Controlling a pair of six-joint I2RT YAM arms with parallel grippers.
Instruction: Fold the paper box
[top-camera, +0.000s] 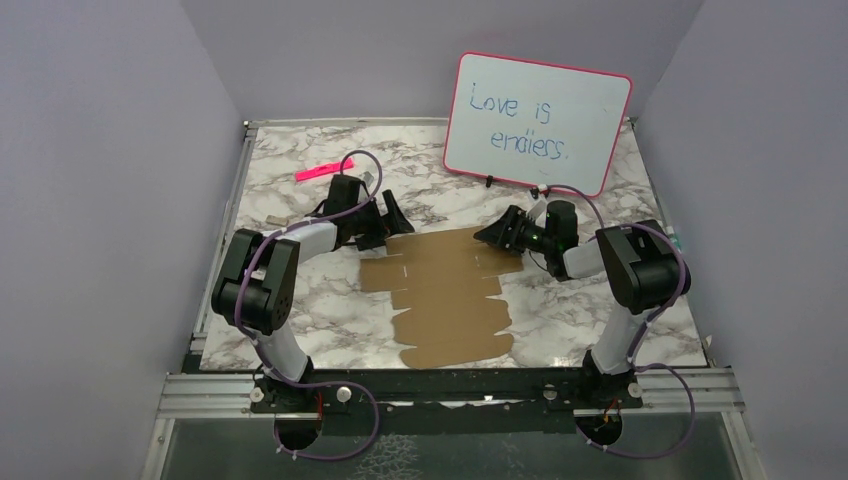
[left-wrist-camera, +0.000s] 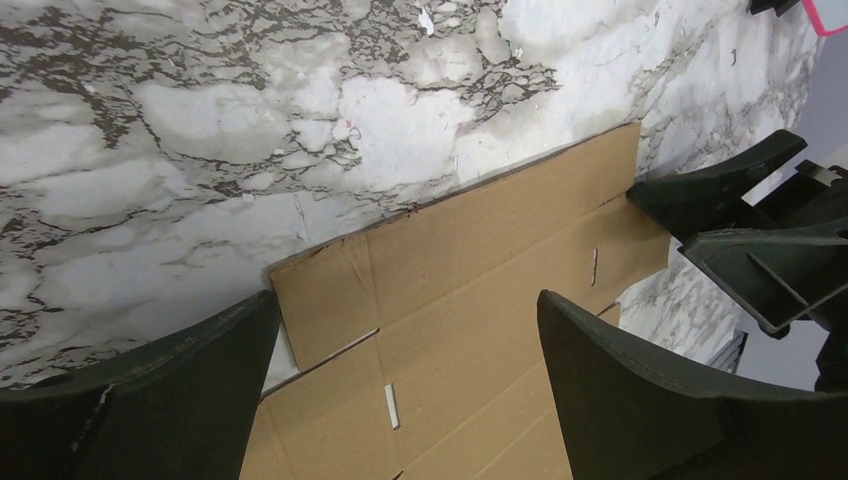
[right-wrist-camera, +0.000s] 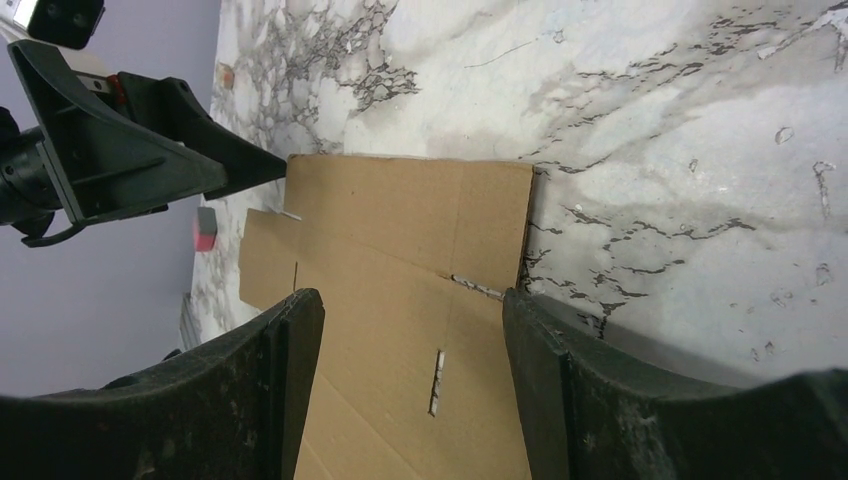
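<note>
Presently the paper box (top-camera: 450, 295) lies unfolded as a flat, notched brown cardboard sheet in the middle of the marble worktop (top-camera: 300, 335), with its long axis running from the near edge toward the back. Creases, short slits and stepped flaps show along both sides, and no panel is raised. Both arms reach inward to the sheet's far end. The left hand (top-camera: 388, 225) sits at the far left corner with its two dark fingers (left-wrist-camera: 150, 400) spread wide and nothing between them but the flat card below. The right hand (top-camera: 497, 235) sits at the far right corner with its jaws also apart, somewhat narrower than the left, and clamps nothing. From the left wrist view, the right hand's lower fingertip meets the sheet's far corner edge. From the right wrist view, the left hand's fingertip likewise comes to the opposite corner. Whether either tip actually presses the card I cannot tell. The two hands face each other across the far flap, well apart. Behind them a pink-rimmed whiteboard (top-camera: 540, 120) stands tilted at the back right, with blue handwriting reading "Love is" over a second, less legible word. A slim pink marker (top-camera: 322, 170) lies on the worktop at the back left, clear of the sheet and both arms.
</note>
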